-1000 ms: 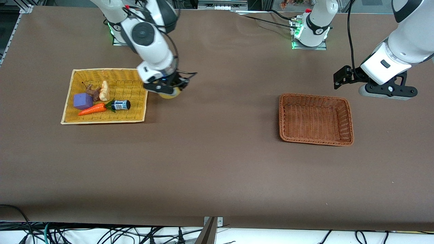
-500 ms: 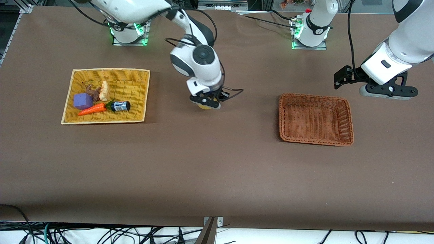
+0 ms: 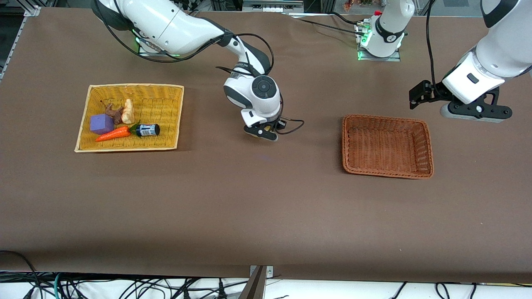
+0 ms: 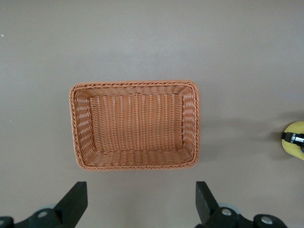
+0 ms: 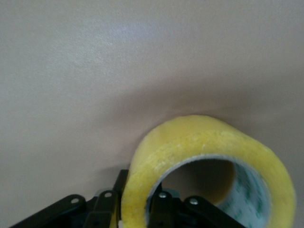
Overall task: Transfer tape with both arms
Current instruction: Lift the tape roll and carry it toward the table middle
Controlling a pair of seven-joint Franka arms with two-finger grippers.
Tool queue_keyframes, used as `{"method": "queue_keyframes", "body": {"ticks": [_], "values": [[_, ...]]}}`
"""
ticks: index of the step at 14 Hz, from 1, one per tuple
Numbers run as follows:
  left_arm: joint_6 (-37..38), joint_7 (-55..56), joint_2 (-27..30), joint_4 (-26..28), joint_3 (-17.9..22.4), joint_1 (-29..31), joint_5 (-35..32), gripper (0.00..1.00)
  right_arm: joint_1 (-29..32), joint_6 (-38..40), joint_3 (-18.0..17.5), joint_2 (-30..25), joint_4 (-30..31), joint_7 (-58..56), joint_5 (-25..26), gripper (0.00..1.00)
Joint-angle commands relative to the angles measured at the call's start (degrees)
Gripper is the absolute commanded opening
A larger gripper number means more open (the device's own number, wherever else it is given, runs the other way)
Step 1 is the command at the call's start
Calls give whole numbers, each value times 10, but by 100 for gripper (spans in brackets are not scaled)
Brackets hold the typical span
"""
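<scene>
The tape [image 5: 199, 142], a yellowish roll with a grey core, is held flat low over the brown table. My right gripper [image 5: 140, 199] is shut on the tape's wall, one finger inside the ring and one outside. Seen from the front, that gripper [image 3: 262, 133] is over the table's middle and hides the roll. The left wrist view catches the tape [image 4: 295, 142] at its edge. My left gripper [image 3: 474, 111] waits, open and holding nothing, above the table at the left arm's end. Its fingers [image 4: 76, 202] stand wide apart.
A brown wicker basket [image 3: 386, 120] with nothing in it lies under the left wrist camera [image 4: 135, 84]. A yellow wicker tray [image 3: 135, 86] at the right arm's end holds a purple block [image 3: 102, 123], a carrot [image 3: 113, 133], a small dark bottle [image 3: 148, 129] and other small items.
My right arm has carried the tape from beside the yellow tray toward the table's middle and lowered it. The left arm has not moved.
</scene>
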State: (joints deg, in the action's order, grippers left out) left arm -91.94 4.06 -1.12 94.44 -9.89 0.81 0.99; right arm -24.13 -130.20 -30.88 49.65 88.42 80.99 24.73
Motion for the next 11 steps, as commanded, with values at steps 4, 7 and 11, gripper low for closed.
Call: {"method": "queue_keyframes", "body": {"ticks": [4,7,11], "values": [[17,-16,-13,-15,1,0,10,100,-14,6,-1,0,-17,6,21,100],[19,-16,-15,-15,1,-1,11,100,-7,103,-6,-45,-47,-31,67,100],[30,-19,-34,-15,-6,-5,9,100,53,231,-6,-129,-84,-264,31,100]]}}
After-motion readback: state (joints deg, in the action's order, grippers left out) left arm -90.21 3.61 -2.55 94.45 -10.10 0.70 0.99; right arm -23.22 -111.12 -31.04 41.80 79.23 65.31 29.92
